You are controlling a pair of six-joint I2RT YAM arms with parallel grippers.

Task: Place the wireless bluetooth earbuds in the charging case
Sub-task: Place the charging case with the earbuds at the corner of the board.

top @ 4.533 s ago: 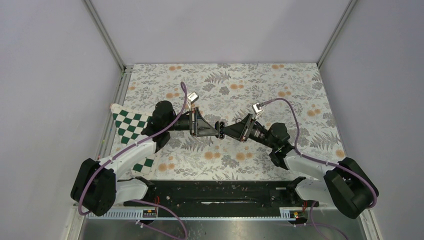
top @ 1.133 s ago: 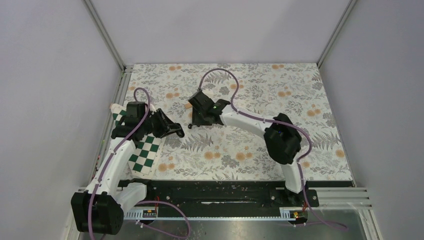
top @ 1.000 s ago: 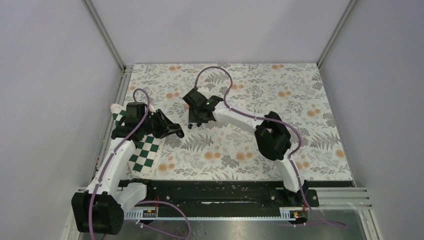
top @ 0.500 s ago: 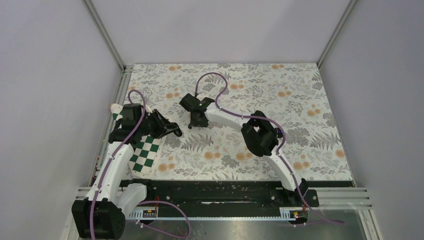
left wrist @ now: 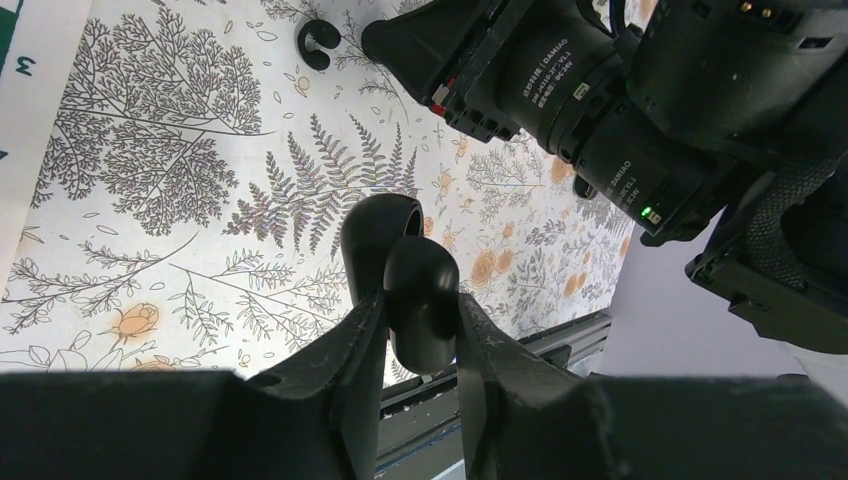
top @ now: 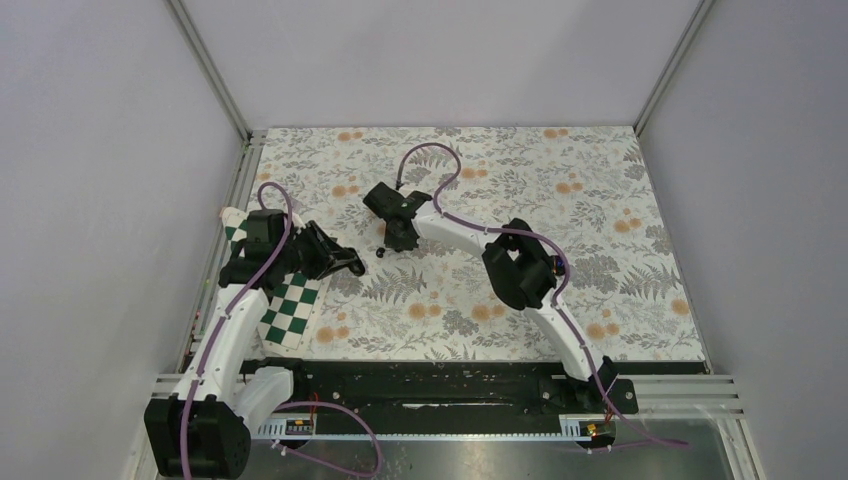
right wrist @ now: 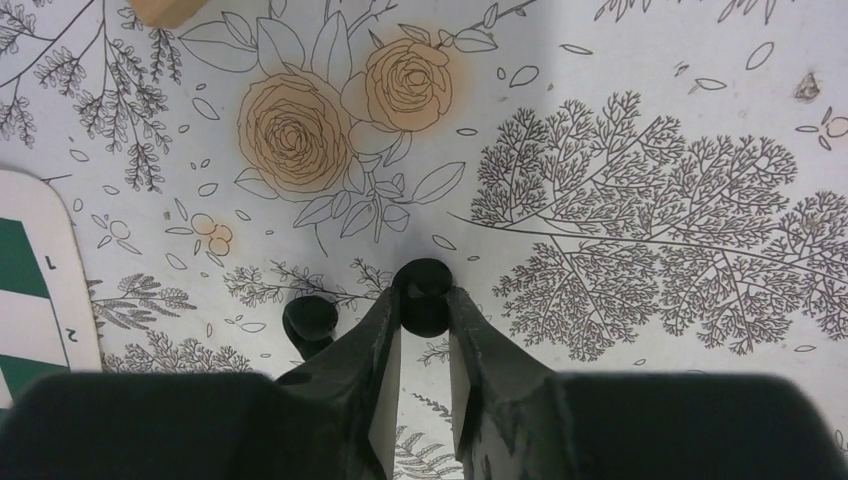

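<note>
Straddling one earbud (right wrist: 424, 285) on the desk (top: 600, 200) with the right claw (right wrist: 424, 308) (grip unclear, second earbud (right wrist: 310, 318) just beside), while clenching the charging case (left wrist: 385, 232) in the left claw (left wrist: 414, 305), hovering just near-left of that bud.

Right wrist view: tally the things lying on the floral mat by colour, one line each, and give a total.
Black: 2 (earbud, small rounded piece)
Tan: 1 (tan piece)
Green and white: 1 (checkered board)
Total: 4
</note>
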